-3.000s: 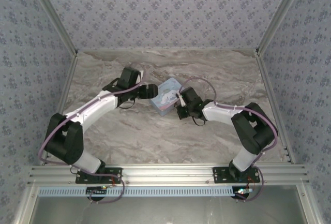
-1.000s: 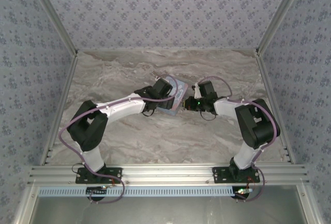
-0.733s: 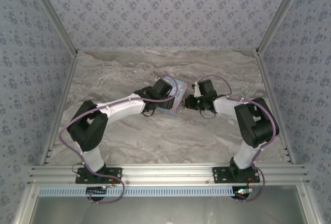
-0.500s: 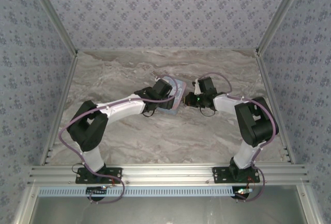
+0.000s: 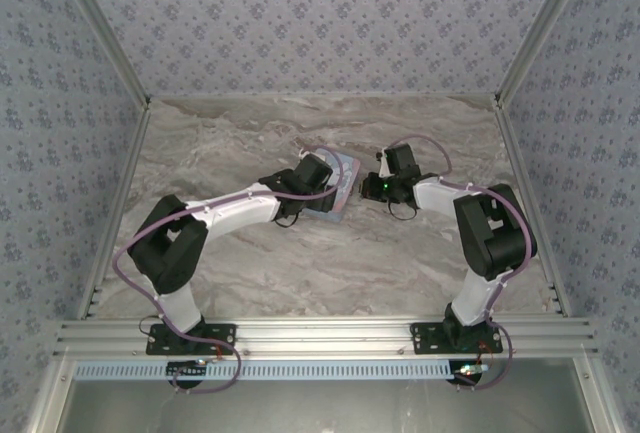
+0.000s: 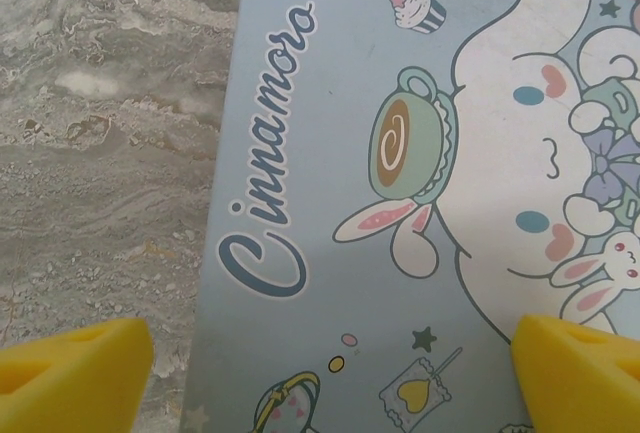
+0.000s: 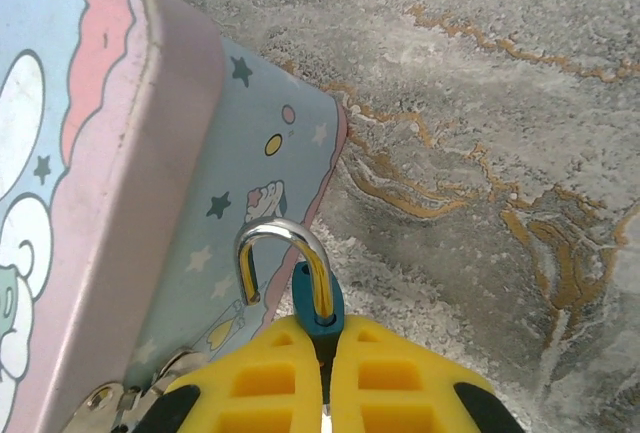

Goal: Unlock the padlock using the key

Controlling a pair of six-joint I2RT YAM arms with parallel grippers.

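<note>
Above the marble tabletop (image 7: 480, 103), right pincer (image 7: 322, 338) pinches the padlock (image 7: 320, 298); left pincer (image 6: 325, 373) gapes wide over the tin (image 6: 400, 153).

The padlock (image 7: 320, 305) is teal, the cartoon-printed tin (image 6: 330, 203) pale blue

Grey-violet floral wallpaper walls (image 5: 320, 13) on 3 sides, marble-look tabletop (image 5: 300, 263), alu frame rails (image 5: 320, 333) at near edge
</note>
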